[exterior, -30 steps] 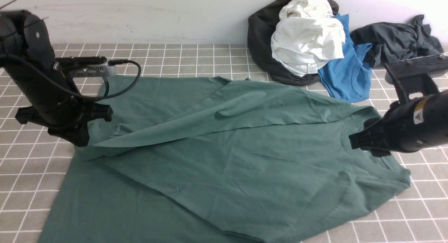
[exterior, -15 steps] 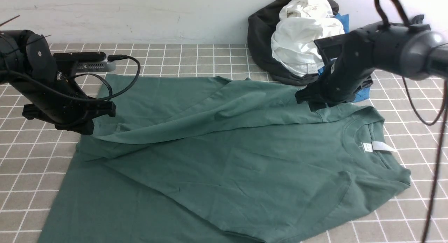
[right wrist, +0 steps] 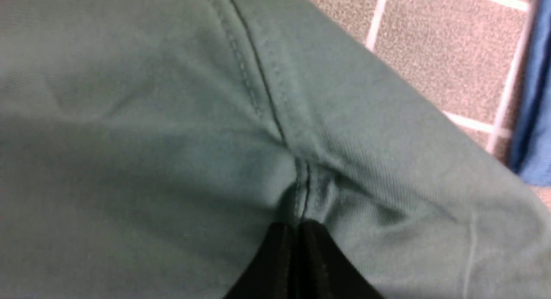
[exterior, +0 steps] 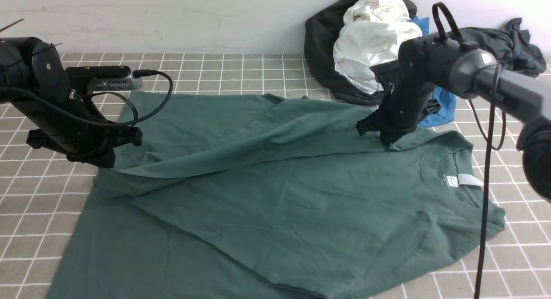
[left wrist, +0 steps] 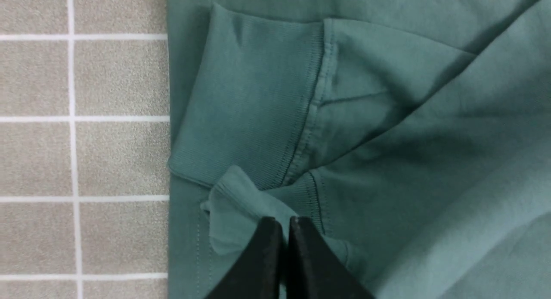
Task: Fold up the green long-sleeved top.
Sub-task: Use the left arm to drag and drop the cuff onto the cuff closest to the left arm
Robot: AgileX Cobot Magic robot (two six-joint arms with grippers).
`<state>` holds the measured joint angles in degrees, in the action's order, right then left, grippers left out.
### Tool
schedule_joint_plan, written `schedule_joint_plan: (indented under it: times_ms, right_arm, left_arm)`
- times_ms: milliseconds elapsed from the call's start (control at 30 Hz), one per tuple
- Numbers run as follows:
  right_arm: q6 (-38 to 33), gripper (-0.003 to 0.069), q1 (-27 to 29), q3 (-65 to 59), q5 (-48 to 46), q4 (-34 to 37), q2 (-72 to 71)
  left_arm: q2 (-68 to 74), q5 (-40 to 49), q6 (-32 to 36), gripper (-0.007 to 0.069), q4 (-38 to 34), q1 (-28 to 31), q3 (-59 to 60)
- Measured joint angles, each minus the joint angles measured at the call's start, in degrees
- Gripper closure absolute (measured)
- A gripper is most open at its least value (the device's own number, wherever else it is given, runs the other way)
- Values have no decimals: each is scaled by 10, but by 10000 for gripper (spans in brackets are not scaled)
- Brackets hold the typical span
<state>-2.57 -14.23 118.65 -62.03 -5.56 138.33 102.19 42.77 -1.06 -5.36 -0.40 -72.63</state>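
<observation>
The green long-sleeved top lies spread on the tiled surface, with its collar and white neck label at the right. One sleeve is folded across the body toward the left. My left gripper is shut at the sleeve's ribbed cuff. In the left wrist view the jaws pinch a small fold of cuff fabric. My right gripper is shut on the far shoulder. In the right wrist view the tips meet on the puckered shoulder seam. The chest logo is hidden.
A clothes pile sits at the back right against the wall: a black garment, a white one, a bright blue T-shirt just behind my right gripper, and a dark grey garment. A cable hangs from the right arm.
My right arm swung from beside the collar to the far shoulder and now grips the seam there, uncovering the neck label. My left gripper shifted slightly with the cuff.
</observation>
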Motion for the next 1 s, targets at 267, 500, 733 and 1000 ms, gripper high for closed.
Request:
schedule_joint_plan:
  times_ms: [267,500,733,1000]
  right_arm:
    - [-29,659,26,-1,-55,4,-62]
    - [-77,661,35,-1,-85,67,-63]
    - [-83,624,35,-1,-86,75,-53]
    - [-74,510,35,-15,-89,98,-131]
  left_arm:
    - [-45,-12,2,628,19,0,0]
    - [-43,89,27,603,19,0,0]
    - [-37,101,49,392,22,0,0]
    - [-124,158,57,186,-1,-13,36]
